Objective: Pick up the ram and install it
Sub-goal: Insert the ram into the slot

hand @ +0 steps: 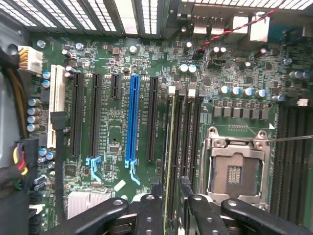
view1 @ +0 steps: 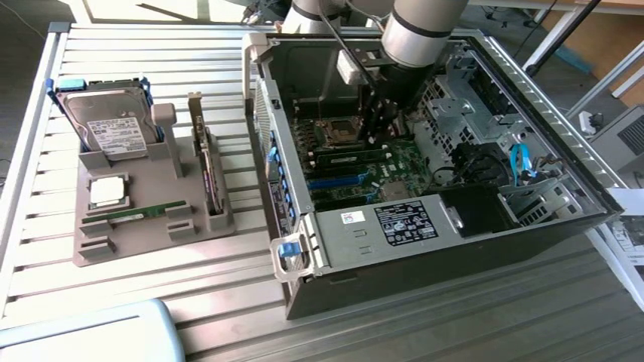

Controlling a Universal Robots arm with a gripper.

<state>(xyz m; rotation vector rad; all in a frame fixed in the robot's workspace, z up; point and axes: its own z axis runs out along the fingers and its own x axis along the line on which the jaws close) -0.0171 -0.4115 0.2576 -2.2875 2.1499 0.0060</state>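
Note:
One ram stick (view1: 348, 156), green and narrow, stands in a memory slot of the motherboard inside the open computer case (view1: 332, 260). In the wrist view this ram stick (hand: 170, 137) shows edge-on beside the empty black slots. My gripper (view1: 378, 134) reaches down into the case over that stick. The gripper (hand: 171, 188) is open, with one black finger (hand: 155, 193) on each side of the stick and a small gap to it. A second green ram stick (view1: 136, 216) lies in the grey holder (view1: 151, 241) outside the case.
The holder also carries a hard drive (view1: 111, 124), a silver processor chip (view1: 108, 192) and an upright expansion card (view1: 207, 170). An empty processor socket (hand: 237, 166) sits beside the memory slots, and a blue card slot (hand: 132, 117) lies on the other side. Cables (hand: 17, 161) crowd one case wall.

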